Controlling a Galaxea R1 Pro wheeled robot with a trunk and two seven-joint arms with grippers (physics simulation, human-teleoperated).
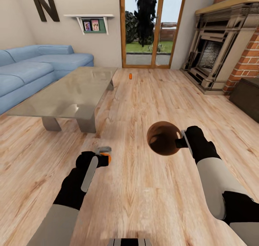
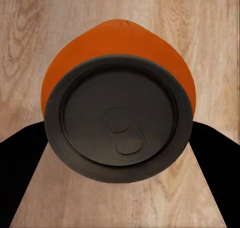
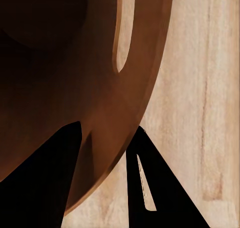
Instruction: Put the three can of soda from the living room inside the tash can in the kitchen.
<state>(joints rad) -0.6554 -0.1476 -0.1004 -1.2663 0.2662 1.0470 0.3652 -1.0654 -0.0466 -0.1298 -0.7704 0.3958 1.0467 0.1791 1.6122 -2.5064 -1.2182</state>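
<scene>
Holding 1 orange can [image 1: 105, 158] in your left gripper [image 1: 104, 156]: the fingers [image 2: 20, 173] are closed onto its sides. The left wrist view looks straight down on the dark lid, so the can's long axis runs along the gripper's line of sight; from the head view I cannot tell how that sits against the floor [image 1: 144, 203]. Judgement: it is held off the floor ready to drop into the bin.

Centre, far: a 2nd orange can [image 1: 130, 76] stands upright on the planks near the glass doors [image 1: 153, 26], just past the low table [image 1: 72, 91]. The 3rd can I cannot place.

Right: your right gripper [image 1: 181, 142] is closed on the rim of the trash can [image 1: 163, 138], 1 finger [image 3: 40, 188] inside the wall and 1 outside. The bin's mouth tilts up toward the head camera. Judgement: you carry the bin to the cans, saving trips to the kitchen.
</scene>
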